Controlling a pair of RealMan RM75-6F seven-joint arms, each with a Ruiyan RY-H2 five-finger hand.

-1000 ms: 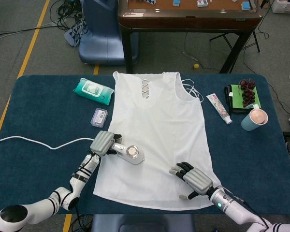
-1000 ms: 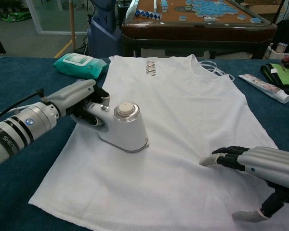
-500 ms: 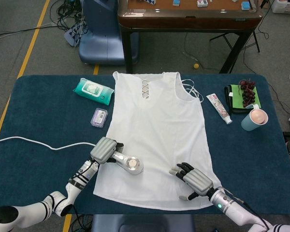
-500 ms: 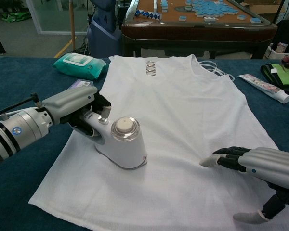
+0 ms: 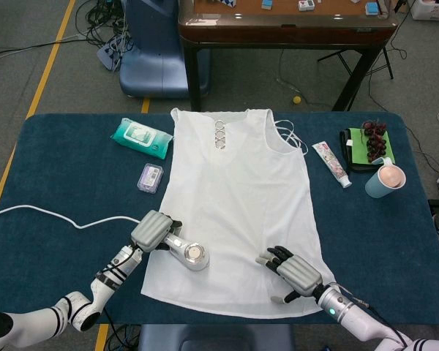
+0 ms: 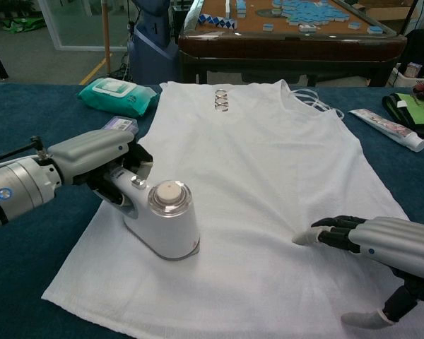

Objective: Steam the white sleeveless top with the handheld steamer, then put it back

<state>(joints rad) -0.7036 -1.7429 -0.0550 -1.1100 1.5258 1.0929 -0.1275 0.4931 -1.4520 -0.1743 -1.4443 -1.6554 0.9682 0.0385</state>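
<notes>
Head view: dark blue surface with the white sleeveless top spread flat, wet wipes pack left, toothpaste tube and cup right, wooden table behind. Chest view: left hand grips the handheld steamer on the top's lower left; right hand rests spread on the top's lower right.

White top, white steamer, dark blue table.

Steamer gripped by left hand, set on white top; right hand's fingertips resting on top's lower right.
</notes>
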